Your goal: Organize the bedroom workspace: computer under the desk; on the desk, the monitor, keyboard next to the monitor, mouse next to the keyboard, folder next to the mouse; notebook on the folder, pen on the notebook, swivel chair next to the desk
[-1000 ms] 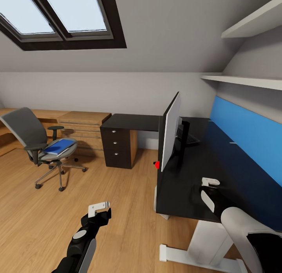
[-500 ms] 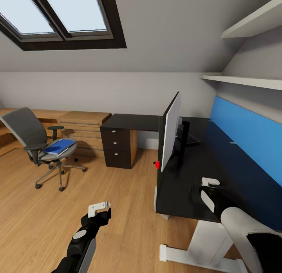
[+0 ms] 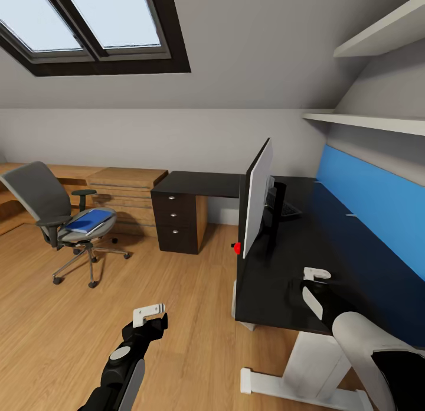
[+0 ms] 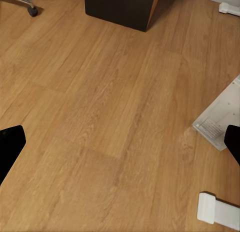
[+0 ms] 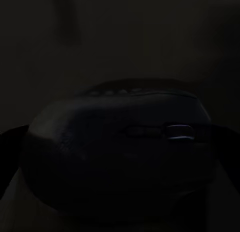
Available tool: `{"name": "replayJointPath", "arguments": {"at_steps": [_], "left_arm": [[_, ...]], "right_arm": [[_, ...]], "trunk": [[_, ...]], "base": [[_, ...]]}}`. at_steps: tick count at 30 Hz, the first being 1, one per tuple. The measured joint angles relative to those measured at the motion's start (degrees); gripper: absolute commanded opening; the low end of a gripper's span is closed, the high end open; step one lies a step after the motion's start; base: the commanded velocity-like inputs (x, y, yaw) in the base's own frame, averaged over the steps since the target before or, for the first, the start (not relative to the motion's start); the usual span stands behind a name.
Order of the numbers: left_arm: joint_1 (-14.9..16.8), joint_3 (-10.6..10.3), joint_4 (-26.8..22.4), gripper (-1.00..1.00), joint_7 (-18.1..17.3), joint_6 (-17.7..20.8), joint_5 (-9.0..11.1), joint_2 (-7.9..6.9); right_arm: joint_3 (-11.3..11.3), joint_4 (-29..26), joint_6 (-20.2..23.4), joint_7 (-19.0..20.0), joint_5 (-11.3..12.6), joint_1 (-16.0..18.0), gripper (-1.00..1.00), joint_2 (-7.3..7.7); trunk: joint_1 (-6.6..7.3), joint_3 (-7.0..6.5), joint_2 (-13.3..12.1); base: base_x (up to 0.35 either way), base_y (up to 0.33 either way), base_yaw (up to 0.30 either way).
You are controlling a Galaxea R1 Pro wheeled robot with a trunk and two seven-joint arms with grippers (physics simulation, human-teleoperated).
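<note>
1. Counter: the large L-shaped desk with glossy black top point(image 3: 295, 269) is seen at the right of the head view, backed by a bright blue wall panel point(image 3: 372, 204). Its dark drawer unit with round silver knobs point(image 3: 175, 222) stands at the far end, on the wooden floor point(image 3: 59, 328).
2. Monitor: the wide flat screen with silver-grey back point(image 3: 258, 198) is stood upright on the counter near its left edge, seen nearly edge-on. A small red dot is noted at its lower corner.
3. Keyboard: a slim keyboard with black keys point(image 3: 288, 209) is partly visible on the counter behind the monitor.
4. Swivel chair: the grey office chair with black armrests and chrome five-star base point(image 3: 59, 222) is placed well apart from the counter, beside low light-wood cabinets point(image 3: 124, 189).
5. Folder: the flat bright blue folder point(image 3: 90, 221) is laid on the chair seat.
6. Mouse: a small rounded dark grey mouse point(image 5: 125, 152) is shown close up, in deep shadow, between the fingers of the right tool.
7. Right tool point(image 3: 313, 287): held low over the near end of the counter, closed around the mouse.
8. Left tool point(image 3: 150, 316): held above the floor with its fingers set wide apart, nothing between them.
</note>
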State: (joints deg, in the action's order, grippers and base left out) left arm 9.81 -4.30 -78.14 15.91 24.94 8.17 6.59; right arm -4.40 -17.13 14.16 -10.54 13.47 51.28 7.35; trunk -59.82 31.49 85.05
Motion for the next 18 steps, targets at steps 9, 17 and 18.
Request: {"name": "replayJointPath", "arguments": {"at_steps": [9, 17, 18], "left_arm": [[0.0, 0.1, -0.1, 1.00, 0.2, -0.1, -0.2, 0.01], [0.0, 0.2, 0.0, 1.00, 0.2, -0.1, -0.1, -0.05], [0.0, 0.2, 0.0, 1.00, 0.2, 0.0, -0.1, -0.09]], "right_arm": [[-0.1, -6.5, 0.8, -0.3, 0.0, -0.1, -1.00, -0.07], [-0.3, -7.0, 0.7, -0.6, 0.0, -0.3, -1.00, -1.97], [-0.3, -7.3, 0.6, -0.6, -0.1, -0.3, -1.00, -2.80]], "trunk": [[1.51, -1.24, -2.8], [3.25, -2.67, -6.0], [3.47, -2.85, -6.4]], "base": [[-0.053, 0.000, 0.000], [-0.320, 0.099, 0.000], [-0.333, 0.161, 0.000]]}}
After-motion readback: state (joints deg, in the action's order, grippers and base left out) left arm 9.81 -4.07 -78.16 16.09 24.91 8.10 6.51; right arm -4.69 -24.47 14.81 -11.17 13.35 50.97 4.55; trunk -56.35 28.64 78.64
